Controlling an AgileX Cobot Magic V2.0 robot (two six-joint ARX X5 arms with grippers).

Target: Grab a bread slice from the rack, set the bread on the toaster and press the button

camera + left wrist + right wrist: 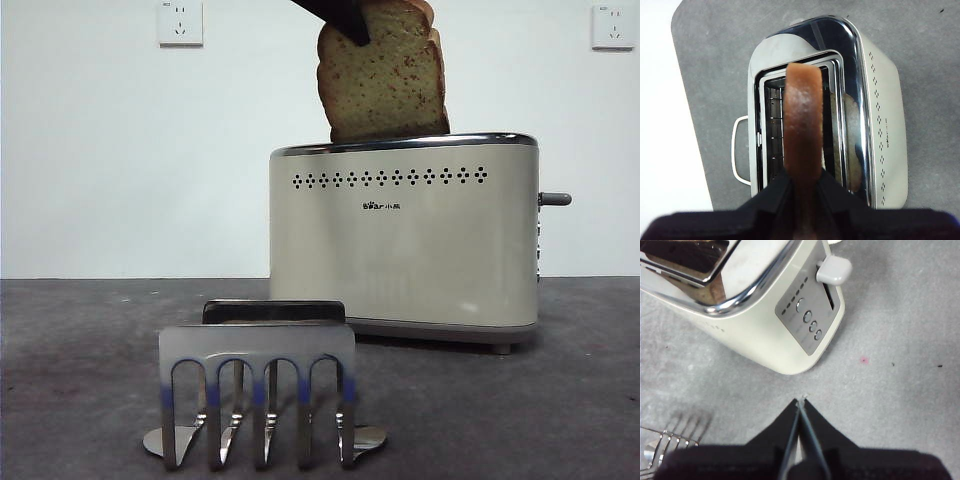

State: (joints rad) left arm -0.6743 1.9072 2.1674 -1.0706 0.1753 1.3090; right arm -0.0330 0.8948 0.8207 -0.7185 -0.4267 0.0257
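Step in hand: lowering the slice of bread (383, 78) into the toaster (405, 240); I judge the pick from the rack done and the drop-in only begun.
Left gripper: the left gripper (801, 192) comes in at the top centre of the front view, jaws clamped on the slice's upper crust edge.
Slice of bread: it stands upright at the top centre of the front view, leaning slightly, its lower edge at or just below the chrome rim; how deep it sits I cannot tell.
Alignment: in the left wrist view the crust runs edge-on down the middle of the frame, over the open slot with its wire guides showing on the left of it.
How to do it well: keep the slice parallel to the slot's long sides and go straight down; a twist could catch a corner on the chrome rim or the wires. Release only once the bread is well seated, I would say, then lift clear vertically.
Rack: the rack (258, 395) stands at the lower centre of the front view, in front of the toaster, its slots bare.
Button: the button (556, 199) sticks out at the toaster's right end, mid-right of the front view, untouched.
Right gripper: the right gripper (801, 402) waits with jaws closed on nothing, near the toaster's control end.
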